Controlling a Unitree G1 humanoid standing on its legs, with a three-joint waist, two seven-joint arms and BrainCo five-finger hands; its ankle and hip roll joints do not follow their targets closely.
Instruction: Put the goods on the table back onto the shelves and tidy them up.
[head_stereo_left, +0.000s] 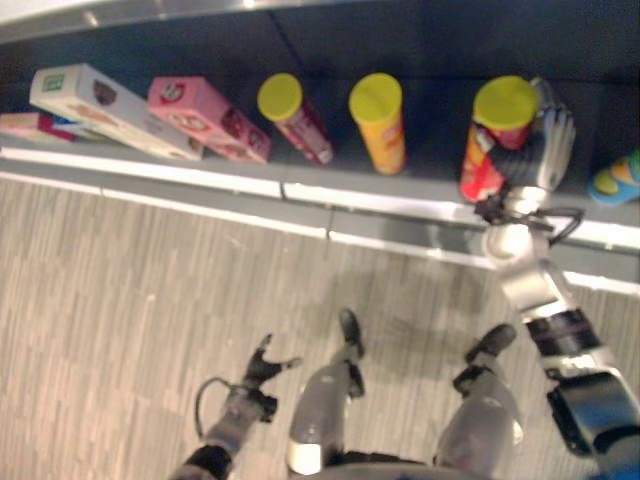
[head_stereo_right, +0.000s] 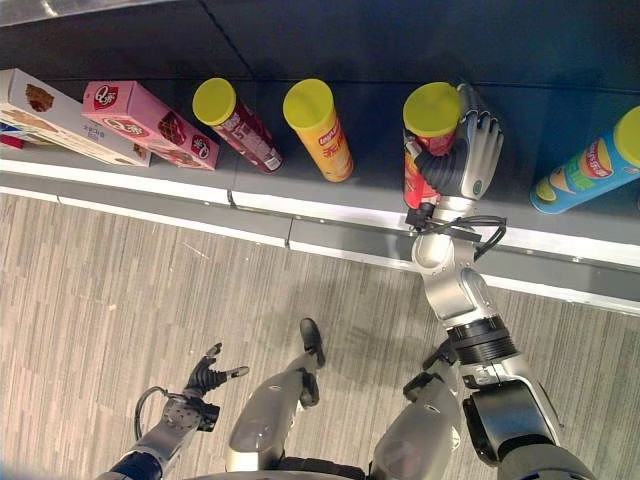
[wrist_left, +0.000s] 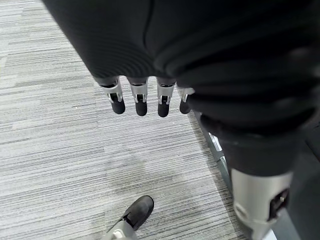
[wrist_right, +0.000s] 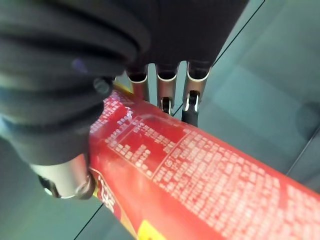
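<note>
A: Eye views: status?
B: Right hand is wrapped round the tall red cardboard tube with yellow lid, standing on the dark shelf. Placement step, judged nearly complete.
A: Left wrist view?
B: Left hand, fingers relaxed, empty, above the floor.
A: Right wrist view?
B: Fingers curled against the tube. Next: release without tipping it.

Both eye views look steeply down from the head and share the shelf and floor — each wrist view peers closely along its own fingers.
</note>
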